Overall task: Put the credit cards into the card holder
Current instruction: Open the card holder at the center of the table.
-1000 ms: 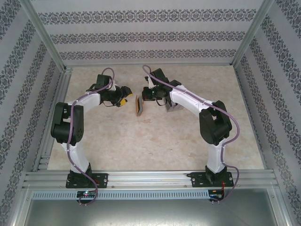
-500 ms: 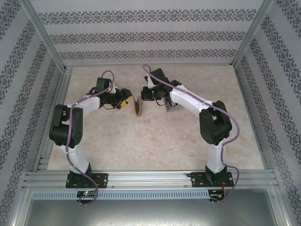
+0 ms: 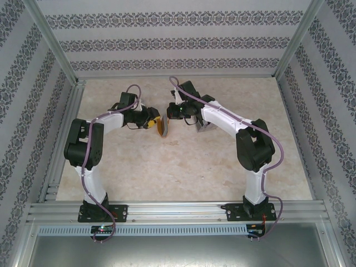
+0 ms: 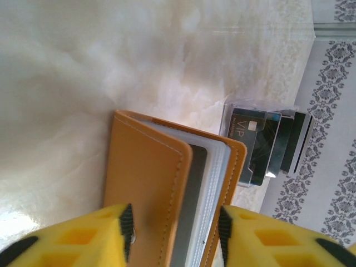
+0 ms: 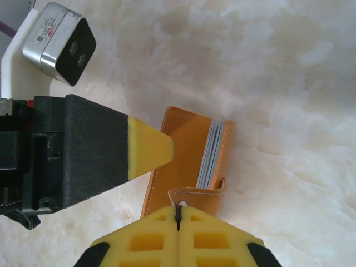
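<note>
Marbled beige tabletop (image 3: 183,167): the right gripper (image 5: 178,214) is pinched fully closed on the snap tab (image 5: 197,193) of the orange-tan leather wallet (image 4: 150,189). The left gripper (image 4: 175,233) straddles the wallet half-spread, and I cannot tell if it grips. Opening step; next, probably spread the covers.

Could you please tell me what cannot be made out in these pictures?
- Card holder, left wrist view: its lower end is cut off by the frame edge and the yellow jaws, so their contact is unclear.
- Card holder's plastic sleeves, right wrist view: stacked edges too thin to count.
- Silver-grey block, top view: partly hidden by the right arm.
</note>
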### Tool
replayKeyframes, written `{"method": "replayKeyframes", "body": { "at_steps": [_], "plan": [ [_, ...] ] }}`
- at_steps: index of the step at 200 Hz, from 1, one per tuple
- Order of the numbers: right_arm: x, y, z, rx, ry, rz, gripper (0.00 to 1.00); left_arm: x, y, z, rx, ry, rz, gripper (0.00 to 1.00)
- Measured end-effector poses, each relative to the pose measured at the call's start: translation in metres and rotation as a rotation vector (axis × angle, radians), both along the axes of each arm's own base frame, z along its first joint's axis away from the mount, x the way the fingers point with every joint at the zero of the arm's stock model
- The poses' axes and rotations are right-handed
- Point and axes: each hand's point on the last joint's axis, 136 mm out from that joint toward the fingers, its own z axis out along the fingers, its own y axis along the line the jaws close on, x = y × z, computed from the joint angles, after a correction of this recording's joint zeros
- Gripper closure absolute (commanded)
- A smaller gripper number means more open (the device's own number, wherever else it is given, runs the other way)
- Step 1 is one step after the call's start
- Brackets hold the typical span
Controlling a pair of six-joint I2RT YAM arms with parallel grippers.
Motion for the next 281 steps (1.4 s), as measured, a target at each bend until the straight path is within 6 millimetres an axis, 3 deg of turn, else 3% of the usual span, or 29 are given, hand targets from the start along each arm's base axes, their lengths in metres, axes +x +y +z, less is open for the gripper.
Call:
{"method": "replayKeyframes", "body": {
  "at_steps": [35,58,109,128,173,204,224,247,265,281],
  "plan": [
    [-0.005,-0.009,-0.005,-0.007,0.011,-0.009,1.00,0.000,0.000,-0.002,0.000,0.004,0.002,0.85],
    [-0.008,-0.022,-0.015,-0.018,0.028,-0.028,1.00,0.000,0.004,-0.007,0.021,0.005,0.012,0.92],
    [-0.019,-0.064,-0.067,-0.084,0.123,-0.095,0.98,-0.032,0.034,-0.055,0.066,0.135,0.071,0.94],
    [-0.024,-0.073,-0.079,-0.104,0.153,-0.109,0.90,-0.037,0.039,-0.061,0.068,0.153,0.079,0.94],
    [-0.016,-0.087,-0.073,-0.099,0.142,-0.142,0.70,-0.034,0.039,-0.057,0.076,0.137,0.065,0.94],
    [-0.008,-0.099,-0.042,-0.068,0.084,-0.174,0.62,-0.032,0.038,-0.056,0.079,0.127,0.066,0.94],
    [-0.009,-0.094,-0.019,-0.035,0.043,-0.159,0.61,-0.041,0.039,-0.064,0.077,0.148,0.074,0.94],
    [-0.019,-0.063,-0.005,0.008,0.035,-0.078,0.60,-0.040,0.039,-0.063,0.077,0.140,0.075,0.93],
    [-0.031,-0.038,-0.011,0.032,0.068,-0.022,0.58,-0.040,0.039,-0.063,0.077,0.139,0.074,0.93],
    [-0.041,-0.023,-0.033,0.026,0.130,0.012,0.57,-0.039,0.039,-0.062,0.078,0.140,0.074,0.93]
  ]
}}
